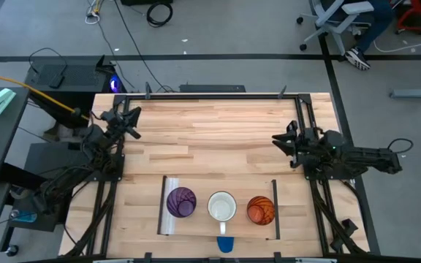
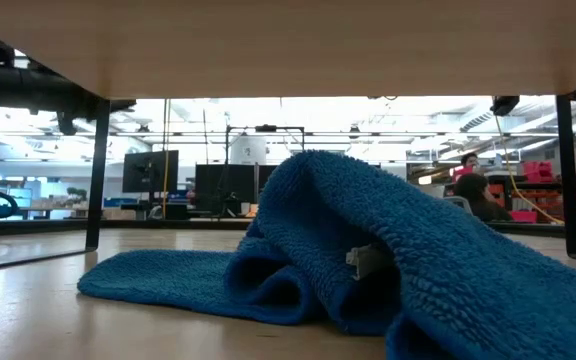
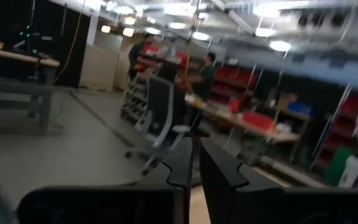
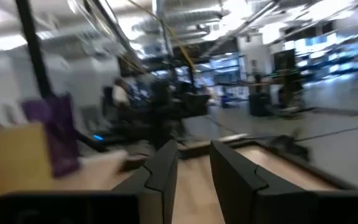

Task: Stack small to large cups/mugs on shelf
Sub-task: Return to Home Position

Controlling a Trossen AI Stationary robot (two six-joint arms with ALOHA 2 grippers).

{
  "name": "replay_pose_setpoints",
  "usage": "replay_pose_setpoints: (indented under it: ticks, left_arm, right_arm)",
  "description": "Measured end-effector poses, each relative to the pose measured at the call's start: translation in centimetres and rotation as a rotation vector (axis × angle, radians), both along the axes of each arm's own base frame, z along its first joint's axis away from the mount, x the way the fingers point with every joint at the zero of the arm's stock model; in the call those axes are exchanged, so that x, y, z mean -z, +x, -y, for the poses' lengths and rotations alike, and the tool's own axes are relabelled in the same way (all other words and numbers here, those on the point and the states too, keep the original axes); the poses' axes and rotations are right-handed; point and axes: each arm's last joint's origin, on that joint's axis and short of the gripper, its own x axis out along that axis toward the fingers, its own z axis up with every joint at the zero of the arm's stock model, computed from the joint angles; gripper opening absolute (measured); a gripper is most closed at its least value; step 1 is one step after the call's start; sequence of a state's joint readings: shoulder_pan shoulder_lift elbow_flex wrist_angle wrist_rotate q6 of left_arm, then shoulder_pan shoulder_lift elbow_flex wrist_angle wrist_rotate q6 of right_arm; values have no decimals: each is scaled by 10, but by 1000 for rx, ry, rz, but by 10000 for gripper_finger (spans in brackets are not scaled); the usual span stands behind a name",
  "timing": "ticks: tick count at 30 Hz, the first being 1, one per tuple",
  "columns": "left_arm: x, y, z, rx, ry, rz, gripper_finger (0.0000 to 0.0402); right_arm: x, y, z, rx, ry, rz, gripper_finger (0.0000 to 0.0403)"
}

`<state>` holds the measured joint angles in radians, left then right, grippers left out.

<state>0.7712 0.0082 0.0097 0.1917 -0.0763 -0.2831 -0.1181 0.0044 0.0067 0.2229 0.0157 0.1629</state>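
In the high view three vessels stand upright in a row on the pale shelf board (image 1: 203,186) near the table's near edge: a purple tumbler (image 1: 180,202) on the left, a white mug (image 1: 222,207) in the middle and an orange tumbler (image 1: 261,210) on the right. My left gripper (image 1: 134,123) (image 3: 196,146) hovers at the table's left side with its fingers nearly together. My right gripper (image 1: 276,140) (image 4: 193,149) hovers at the right side, slightly open. Both are well back from the cups and point toward the table's middle.
A blue towel (image 2: 368,250) lies crumpled under the raised shelf, and a bit of it (image 1: 225,245) peeks out at the near edge. Bare slatted tabletop (image 1: 210,139) lies between the two arms. Dark frame rails run along the table's sides. People stand in the room beyond.
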Motion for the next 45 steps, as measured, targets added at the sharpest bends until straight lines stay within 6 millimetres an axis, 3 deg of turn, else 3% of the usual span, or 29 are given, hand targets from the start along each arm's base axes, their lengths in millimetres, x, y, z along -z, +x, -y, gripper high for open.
replay_pose_setpoints:
  ticks: [8,19,30,45]
  left_arm:
    - [14,1,-1,-10,-55,-157,38]
    - [21,4,-4,-11,-37,-314,30]
    - [19,4,-4,-18,-24,-288,38]
    - [18,4,-4,-18,-17,-278,34]
  right_arm:
    - [15,1,5,179,-61,-172,103]
    - [24,6,14,282,-66,-290,103]
    - [35,12,17,293,-57,-421,103]
    - [36,12,17,293,-56,-431,103]
